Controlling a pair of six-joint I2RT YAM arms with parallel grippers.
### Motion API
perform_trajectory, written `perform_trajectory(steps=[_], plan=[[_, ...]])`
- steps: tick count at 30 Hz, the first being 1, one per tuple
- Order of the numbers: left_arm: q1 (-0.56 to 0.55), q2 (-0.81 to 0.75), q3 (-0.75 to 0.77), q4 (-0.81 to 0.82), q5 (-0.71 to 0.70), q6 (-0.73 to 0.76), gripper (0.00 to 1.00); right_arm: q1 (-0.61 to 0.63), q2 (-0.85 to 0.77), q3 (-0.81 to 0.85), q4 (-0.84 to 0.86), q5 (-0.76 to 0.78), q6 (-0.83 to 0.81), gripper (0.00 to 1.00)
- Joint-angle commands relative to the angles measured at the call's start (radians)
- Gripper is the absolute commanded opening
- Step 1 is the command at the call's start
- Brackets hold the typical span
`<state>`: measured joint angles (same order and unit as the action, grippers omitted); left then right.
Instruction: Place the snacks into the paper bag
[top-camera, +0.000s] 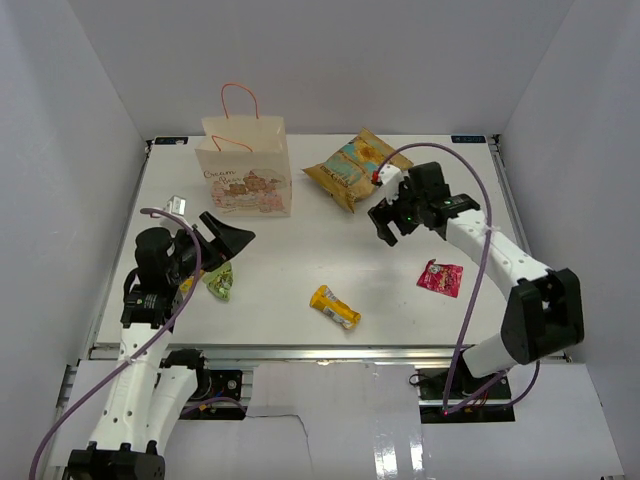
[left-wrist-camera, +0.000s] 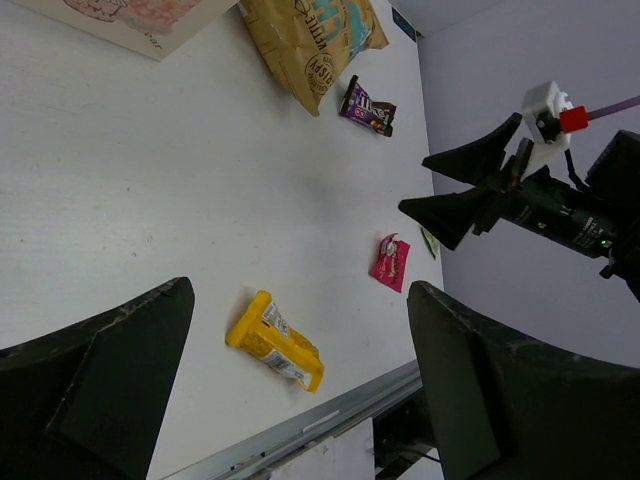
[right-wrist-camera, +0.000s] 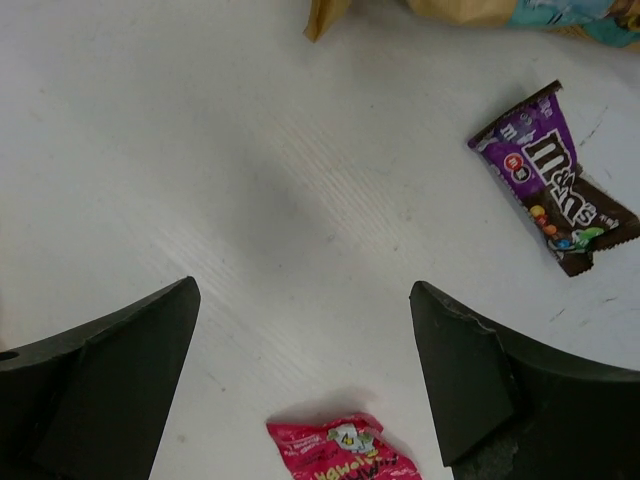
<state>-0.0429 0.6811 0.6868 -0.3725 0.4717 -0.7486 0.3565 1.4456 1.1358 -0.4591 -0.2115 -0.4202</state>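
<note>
The cream paper bag (top-camera: 245, 170) stands upright at the back left. The gold chip bag (top-camera: 352, 165) lies to its right. The small purple bar (right-wrist-camera: 555, 180) lies near it, also in the left wrist view (left-wrist-camera: 368, 106), hidden under the right arm from above. The red-pink pouch (top-camera: 440, 277) lies front right, the yellow-orange bar (top-camera: 335, 307) front centre, the green packet (top-camera: 220, 282) by my left gripper (top-camera: 228, 237). That gripper is open and empty. My right gripper (top-camera: 385, 228) is open and empty, above the table between the purple bar and the pouch (right-wrist-camera: 340, 455).
A small yellow packet (top-camera: 177, 205) lies partly hidden under the left arm. White walls close in the back and both sides. A metal rail (top-camera: 300, 352) runs along the front edge. The right arm's purple cable (top-camera: 478, 250) arcs over the right side.
</note>
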Motion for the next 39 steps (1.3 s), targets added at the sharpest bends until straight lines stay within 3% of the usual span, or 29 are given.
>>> perform_trajectory(steps=[1, 7, 16, 27, 35, 39], plan=[[0.003, -0.018, -0.033, 0.041, 0.025, -0.076, 0.98, 0.084, 0.086, 0.091, 0.151, 0.279, 0.093, 0.92], [0.003, -0.038, -0.062, 0.053, 0.001, -0.144, 0.98, 0.194, 0.343, 0.345, 0.257, 0.380, 0.046, 0.92], [0.005, -0.051, -0.093, 0.061, -0.022, -0.202, 0.98, 0.205, 0.665, 0.631, 0.185, 0.400, 0.086, 1.00], [0.005, -0.008, -0.135, 0.148, 0.022, -0.253, 0.98, 0.190, 0.754, 0.627, 0.181, 0.413, 0.109, 0.63], [-0.041, 0.067, -0.158, 0.299, 0.051, -0.328, 0.96, 0.162, 0.672, 0.509, 0.168, 0.301, 0.164, 0.10], [-0.190, 0.136, -0.161, 0.397, -0.053, -0.370, 0.94, 0.102, 0.574, 0.412, 0.142, 0.137, 0.218, 0.08]])
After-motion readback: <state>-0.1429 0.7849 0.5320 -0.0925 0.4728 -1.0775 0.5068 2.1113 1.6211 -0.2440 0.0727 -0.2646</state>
